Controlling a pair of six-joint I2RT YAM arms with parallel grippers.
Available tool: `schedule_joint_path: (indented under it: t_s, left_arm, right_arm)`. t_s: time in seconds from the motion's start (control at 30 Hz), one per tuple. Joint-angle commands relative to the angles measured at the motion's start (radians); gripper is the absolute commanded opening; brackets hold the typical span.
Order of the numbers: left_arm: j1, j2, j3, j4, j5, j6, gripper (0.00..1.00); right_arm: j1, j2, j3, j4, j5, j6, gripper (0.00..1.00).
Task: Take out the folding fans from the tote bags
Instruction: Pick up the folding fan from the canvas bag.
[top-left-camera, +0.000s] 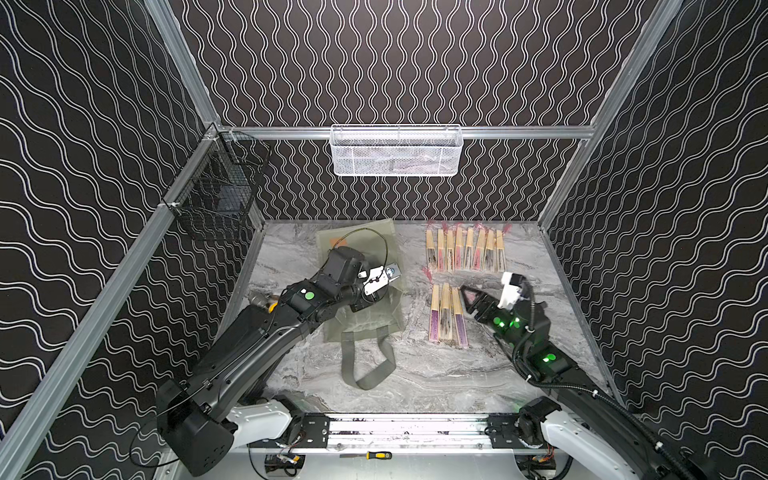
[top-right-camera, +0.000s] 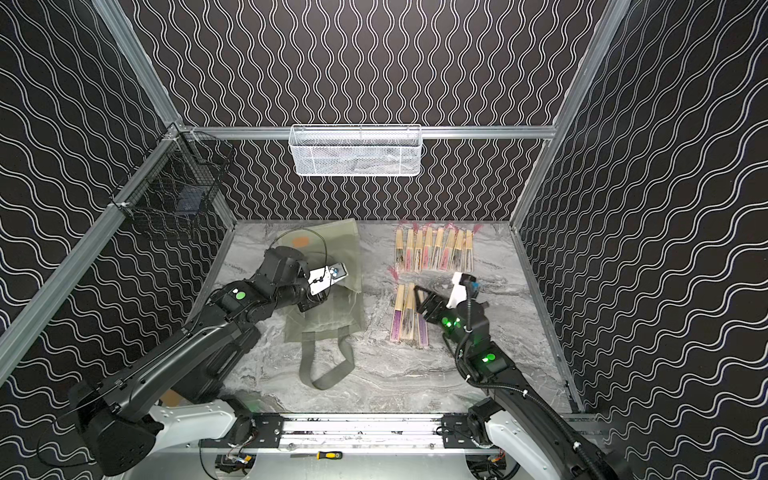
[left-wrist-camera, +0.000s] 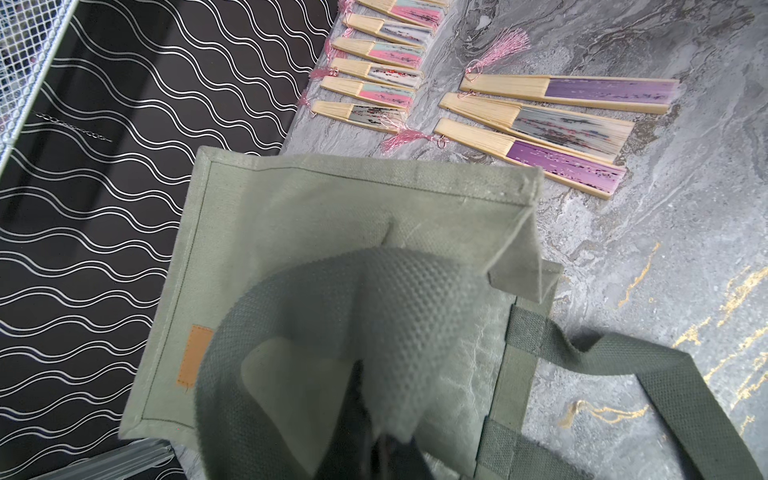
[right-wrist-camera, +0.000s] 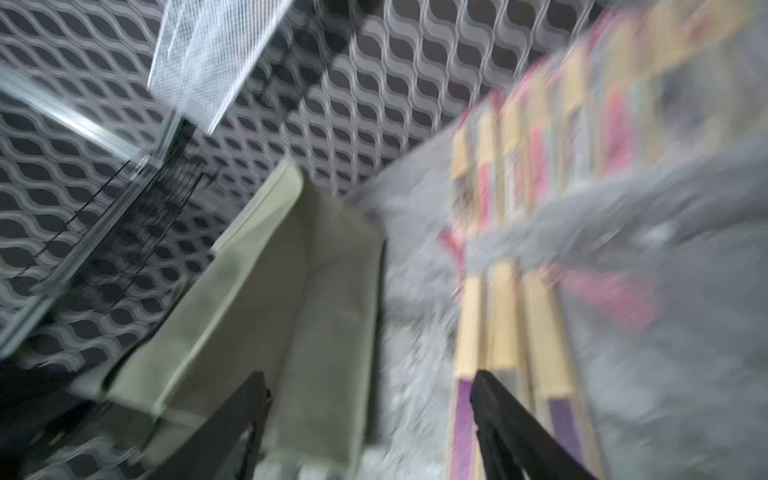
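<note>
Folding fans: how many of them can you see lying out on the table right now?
11. Eight folding fans lie in a row near the back wall; three lie in a nearer group beside the tote bag. More may be hidden inside the bag.

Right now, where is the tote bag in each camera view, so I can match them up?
Top view: the tote bag lies left of centre on the table.
Top view: the same spot.
Left wrist: it fills most of the picture.
Right wrist: blurred pale fabric mid-picture.
Shared landmark: the white mesh basket, in all four.
</note>
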Motion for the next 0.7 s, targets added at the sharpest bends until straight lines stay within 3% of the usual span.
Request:
schedule_joint_path:
  t_s: [0.0,0.1,0.2,0.3,0.5,0.67]
  left_arm:
    - [-0.001,-0.004,0.002,0.025,0.000,0.004,0.00]
    - [0.000,-0.006,0.003,0.027,0.001,0.003,0.00]
    - [-0.001,0.001,0.006,0.023,0.007,0.002,0.00]
    - [0.000,0.001,0.006,0.023,0.008,0.002,0.00]
    - [-0.001,-0.002,0.007,0.022,0.005,0.002,0.00]
    - [-0.001,-0.010,0.007,0.020,0.004,0.002,0.00]
  right_arm:
    - [0.179,0.019,-0.050,0.144,0.123,0.246,0.76]
    - [0.384,0.077,-0.096,0.265,0.280,0.379,0.73]
    - [0.590,0.168,-0.059,0.331,0.451,0.427,0.72]
    - [0.722,0.279,0.013,0.336,0.548,0.485,0.72]
    - [0.843,0.524,0.102,0.491,0.646,0.601,0.67]
    - [0.855,0.680,0.202,0.535,0.735,0.620,0.64]
